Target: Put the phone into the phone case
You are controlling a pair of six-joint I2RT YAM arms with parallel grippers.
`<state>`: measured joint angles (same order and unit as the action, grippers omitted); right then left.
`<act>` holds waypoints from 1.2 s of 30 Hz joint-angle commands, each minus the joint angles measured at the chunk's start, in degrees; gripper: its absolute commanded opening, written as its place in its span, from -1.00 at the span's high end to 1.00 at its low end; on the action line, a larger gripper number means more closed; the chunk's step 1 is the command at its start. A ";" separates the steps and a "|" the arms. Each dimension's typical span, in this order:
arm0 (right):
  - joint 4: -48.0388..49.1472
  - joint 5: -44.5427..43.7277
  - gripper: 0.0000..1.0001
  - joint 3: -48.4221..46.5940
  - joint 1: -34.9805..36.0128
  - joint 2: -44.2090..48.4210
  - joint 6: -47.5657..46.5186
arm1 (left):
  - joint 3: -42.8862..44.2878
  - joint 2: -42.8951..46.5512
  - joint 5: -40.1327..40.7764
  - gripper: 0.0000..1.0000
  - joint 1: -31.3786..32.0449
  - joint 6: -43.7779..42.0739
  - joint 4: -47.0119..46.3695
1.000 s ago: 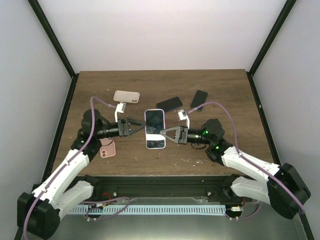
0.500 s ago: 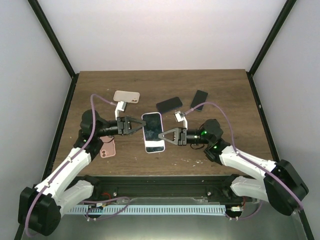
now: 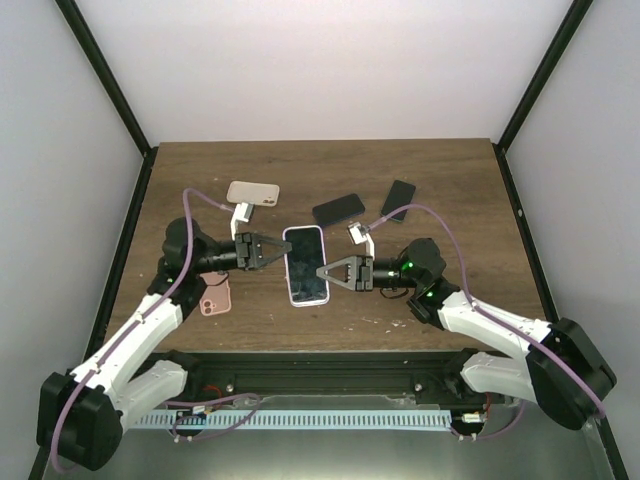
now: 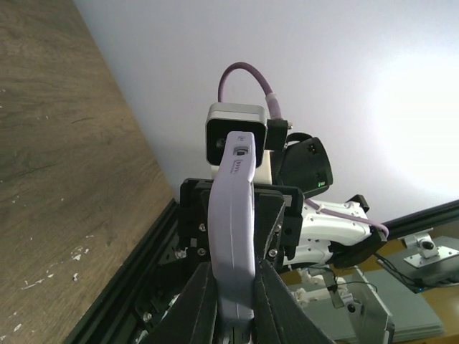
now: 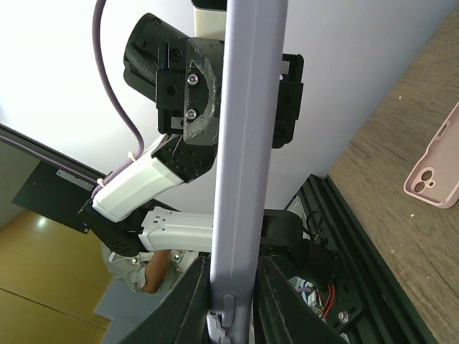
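Mid-table, between the two arms: phone, screen up, lilac rim, gripped from both sides.
Phone axis: long axis runs near-far, barely off square. Both arms come at it across the short axis.
Left gripper: clamped on the phone's left long edge, toward the far end. Its wrist view shows one finger on the face and one on the back, with no gap.
Right gripper: same pinch on the right long edge, a bit nearer the near end. Tight on the phone, nothing else in it.
Height: the wrist views put a finger between phone and table, so I read it as held flat, clear of the wood.
Lilac rim: it's a case, already around the phone.
Pink case: flat on the table, near-left of the phone, just beside the left forearm and apart from the phone. Its long axis is roughly parallel to the phone's.
Key relation: pink is not the target; it lies left and near of the phone. Left arm is closer; right would have to reach across.
Next move, my guess: both arms stay at the phone and go on pinching it into the lilac case. Little turning needed.
Risk: thin pinch, so the phone could pivot once only one side holds.
Others: beige item far-left; dark phone and second dark phone far-right.
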<state>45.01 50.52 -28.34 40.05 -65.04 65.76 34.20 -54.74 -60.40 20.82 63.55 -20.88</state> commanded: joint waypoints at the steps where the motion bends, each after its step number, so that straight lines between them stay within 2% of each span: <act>1: 3.03 0.02 0.67 -1.70 0.73 0.36 -0.82 | 1.75 0.53 0.68 1.00 -0.07 -4.04 5.76; 2: 3.27 0.30 0.72 -1.72 0.73 0.15 -0.77 | 1.81 0.70 0.66 1.00 -0.08 -3.94 5.77; 3: 3.75 0.75 0.77 -1.72 0.73 0.02 -0.61 | 1.87 0.83 0.54 0.88 -0.08 -3.65 5.85; 4: 4.55 1.14 0.78 -1.64 0.73 -0.11 -0.30 | 2.04 0.98 0.54 0.65 -0.08 -3.28 5.93; 7: 6.54 1.74 0.78 -1.39 0.82 -0.07 0.64 | 2.07 1.50 0.13 0.16 -0.04 -2.07 4.76; 9: 6.96 1.98 0.78 -1.46 0.92 0.09 0.85 | 1.82 1.81 0.16 0.00 -0.08 -1.33 3.53; 12: 6.82 2.45 0.78 -1.53 1.07 0.34 0.83 | 1.38 1.55 0.37 0.04 -0.08 -0.38 2.04; 17: 4.52 3.11 0.78 -1.72 1.43 0.00 -0.27 | 0.75 0.81 1.04 0.37 -0.08 2.12 -1.93; 19: 3.57 2.89 0.78 -1.56 1.57 0.17 -0.65 | 0.99 0.69 1.58 0.52 -0.08 2.05 -1.73; 21: 3.06 2.68 0.78 -1.46 1.61 0.28 -0.83 | 1.66 0.71 2.32 0.77 -0.03 -0.31 0.23; 22: 2.92 2.47 0.76 -1.46 1.63 0.34 -0.83 | 2.05 0.54 2.77 0.96 -0.07 -1.55 3.75; 23: 2.62 2.20 0.73 -1.52 1.61 0.46 -0.87 | 2.51 0.31 3.34 1.00 -0.08 -3.06 6.09; 25: 1.80 1.33 0.66 -1.82 1.59 0.63 -0.98 | 3.80 -0.45 3.74 1.00 -0.07 -5.97 10.45; 29: 0.20 -0.33 0.60 -2.69 1.61 0.48 -1.01 | 4.47 -1.13 3.73 1.00 -0.08 -7.43 12.59; 33: 0.27 -1.79 0.76 -3.07 1.65 0.21 -0.01 | 5.31 -1.25 3.08 0.99 -0.08 -7.65 13.74; 36: 1.55 -4.15 0.82 -2.51 1.63 0.50 1.49 | 6.15 -1.09 2.55 0.55 -0.08 -7.69 15.25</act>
<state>41.63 49.95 -28.34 41.10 -65.73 66.50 38.37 -55.75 -57.67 20.75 57.63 -9.28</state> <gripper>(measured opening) 0.112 0.130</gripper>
